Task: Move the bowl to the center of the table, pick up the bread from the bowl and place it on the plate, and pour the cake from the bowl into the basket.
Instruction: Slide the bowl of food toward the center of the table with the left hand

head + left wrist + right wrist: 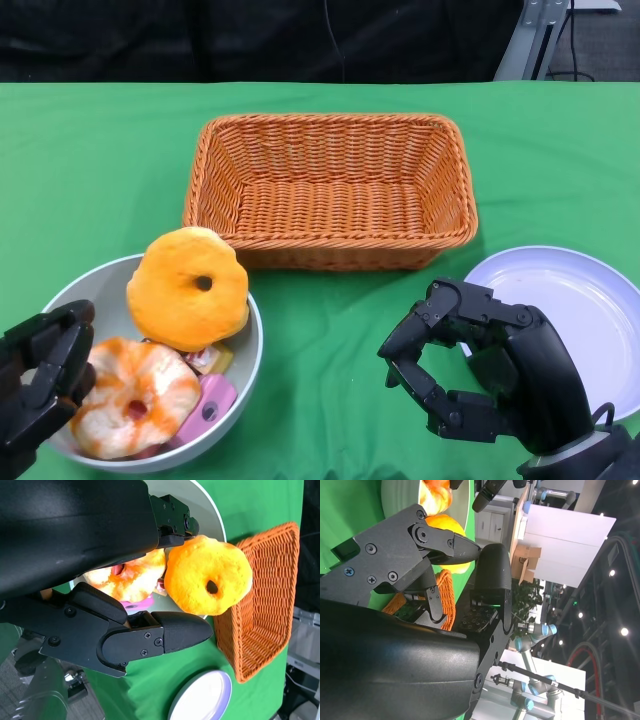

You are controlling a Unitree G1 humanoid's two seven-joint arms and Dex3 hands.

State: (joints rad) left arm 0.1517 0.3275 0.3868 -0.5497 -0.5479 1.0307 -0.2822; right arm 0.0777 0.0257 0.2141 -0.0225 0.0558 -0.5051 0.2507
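Shows the right hand (470, 580) with fingers curled on nothing, orange bread (451, 530) in the bowl (400, 495) at twelve o'clock (wicker basket (447, 597) behind).

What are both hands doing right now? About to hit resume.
Left hand: open by the bowl's rim, holds nothing.
Right hand: holds nothing, fingers curled in.

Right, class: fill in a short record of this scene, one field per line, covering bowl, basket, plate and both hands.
bowl: near left of table, holds two doughnut-shaped pieces and small pink items
basket: centre, nothing inside
plate: right, nothing on it
left hand: at the bowl's left rim, open, holds nothing
right hand: over cloth between bowl and plate, fingers curled, holds nothing
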